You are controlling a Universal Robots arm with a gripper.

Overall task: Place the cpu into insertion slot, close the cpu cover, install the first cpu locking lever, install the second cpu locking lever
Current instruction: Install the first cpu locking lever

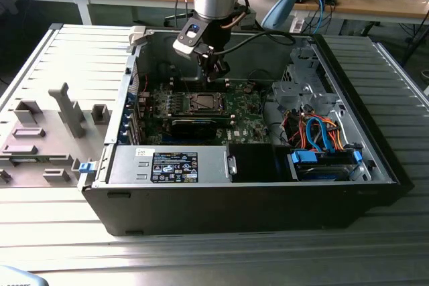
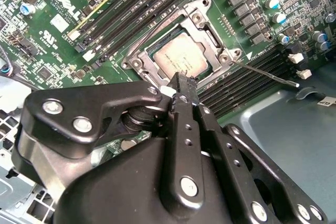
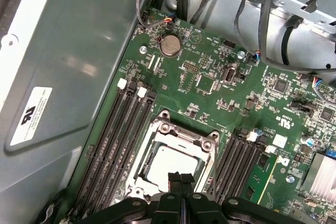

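Fingers [image 2: 184, 90] pressed together hover over the cpu [image 2: 178, 56], seated under its closed cover [image 2: 212, 35]; we judge the free lever [image 2: 265, 73] needs careful hooking.

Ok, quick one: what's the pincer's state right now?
Pincer: closed, nothing held, tips over the cpu.

1. The gripper [image 2: 181, 81] has its jaws pressed together, tips pointing down at the green motherboard [image 2: 68, 19].
2. Just beyond the jaws lies the cpu [image 2: 179, 56], its dull silver top showing through the window of the cpu cover [image 2: 202, 22], which lies flat around it.
3. A thin metal lever [image 2: 265, 74] runs from the cover's corner off to one side of the jaws, across black memory slots [image 2: 231, 90].
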